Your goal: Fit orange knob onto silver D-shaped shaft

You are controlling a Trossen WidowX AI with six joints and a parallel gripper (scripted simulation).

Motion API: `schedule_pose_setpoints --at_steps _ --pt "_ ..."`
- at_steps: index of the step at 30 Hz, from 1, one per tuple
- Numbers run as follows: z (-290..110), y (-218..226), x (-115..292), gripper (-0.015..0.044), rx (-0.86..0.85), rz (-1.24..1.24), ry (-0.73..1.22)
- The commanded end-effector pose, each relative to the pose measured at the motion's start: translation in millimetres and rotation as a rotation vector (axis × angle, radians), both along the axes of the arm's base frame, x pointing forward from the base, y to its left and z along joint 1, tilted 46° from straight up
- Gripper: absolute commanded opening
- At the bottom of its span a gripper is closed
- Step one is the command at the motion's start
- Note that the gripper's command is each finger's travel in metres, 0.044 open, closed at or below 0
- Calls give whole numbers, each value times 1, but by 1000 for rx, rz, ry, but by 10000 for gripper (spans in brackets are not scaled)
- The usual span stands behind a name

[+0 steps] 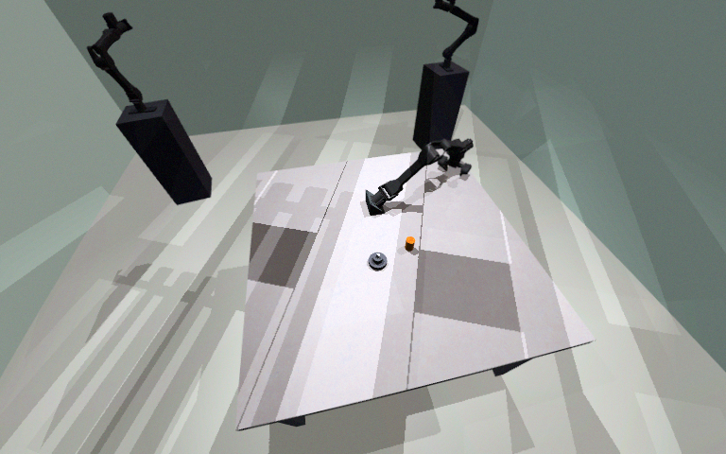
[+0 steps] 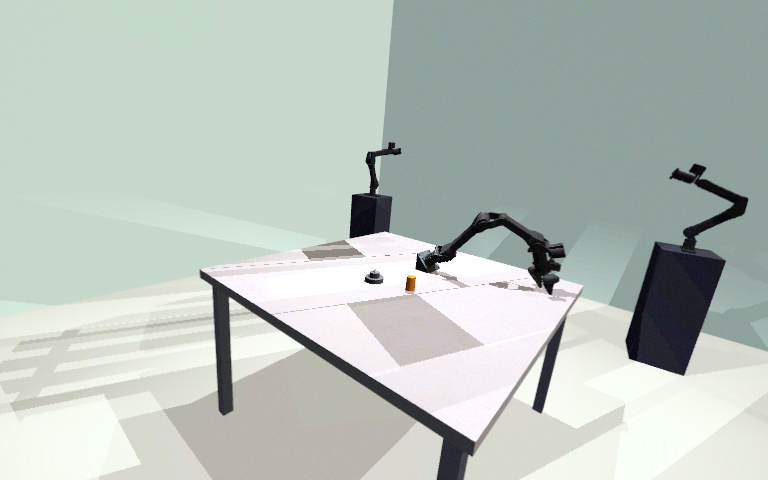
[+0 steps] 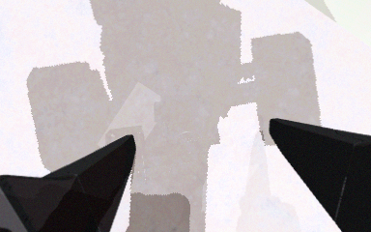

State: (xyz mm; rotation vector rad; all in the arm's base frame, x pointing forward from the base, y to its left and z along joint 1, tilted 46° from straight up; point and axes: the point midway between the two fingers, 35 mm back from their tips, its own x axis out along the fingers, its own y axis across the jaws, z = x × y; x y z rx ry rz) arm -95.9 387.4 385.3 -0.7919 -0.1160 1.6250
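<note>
The orange knob (image 1: 409,243) (image 2: 410,282) stands upright on the white table (image 1: 471,342) (image 2: 453,384). The round dark pedestal (image 1: 377,261) (image 2: 374,277) with the silver shaft (image 1: 378,256) stands a short way to its left. My gripper (image 1: 461,166) (image 2: 546,283) (image 3: 201,133) is open and empty. It points down close above the table near the far corner, well away from the knob and the pedestal. The wrist view shows only bare table and shadows between the fingers.
The arm's base (image 1: 374,203) (image 2: 425,261) sits on the table behind the knob. Two dark pillars (image 1: 165,152) (image 1: 440,104) (image 2: 673,305) (image 2: 369,213) with camera arms stand on the floor beyond the table. The table's far edge is close to the gripper.
</note>
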Motion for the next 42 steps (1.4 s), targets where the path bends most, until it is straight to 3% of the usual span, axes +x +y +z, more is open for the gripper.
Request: schedule_pose_setpoints --at_steps 1,15,25,31,42 --pt "4 3 31 440 21 -106 180" --pt "25 -9 148 440 155 -465 826" --pt "15 -41 238 440 254 -702 1187" --pt "-23 -83 308 440 261 -964 1328" --pt "-135 -204 405 440 146 -1537 1653"
